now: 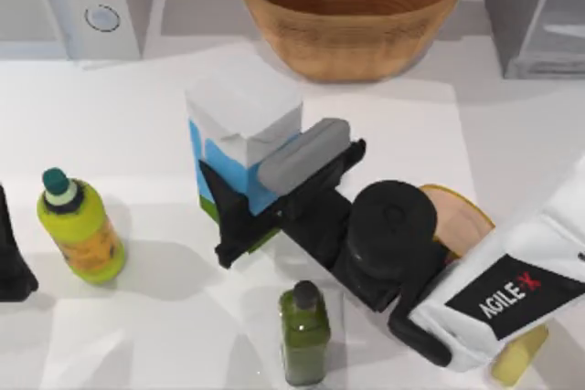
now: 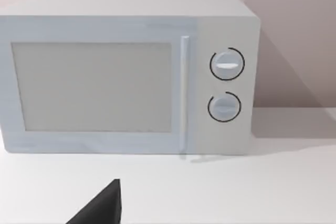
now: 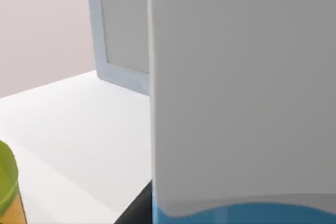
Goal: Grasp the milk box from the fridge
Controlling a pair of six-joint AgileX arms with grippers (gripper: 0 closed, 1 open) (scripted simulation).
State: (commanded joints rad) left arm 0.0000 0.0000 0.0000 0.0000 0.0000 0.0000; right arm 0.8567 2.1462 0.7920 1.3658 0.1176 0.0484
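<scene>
clamping the milk box (image 1: 239,125) with the right gripper (image 1: 239,215), well away from the fridge (image 1: 535,6); grasp looks done, box already out.

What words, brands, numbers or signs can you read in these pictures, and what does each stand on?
"AGILE X", with the X in red, on a black panel of the white right arm.
The yellow-green bottle has an orange label too blurred to read.
The milk box shows no readable text.

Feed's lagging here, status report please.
Right gripper at the milk box, fingers astride. Left gripper parked at table's left edge. Green bottle near the arm.
</scene>
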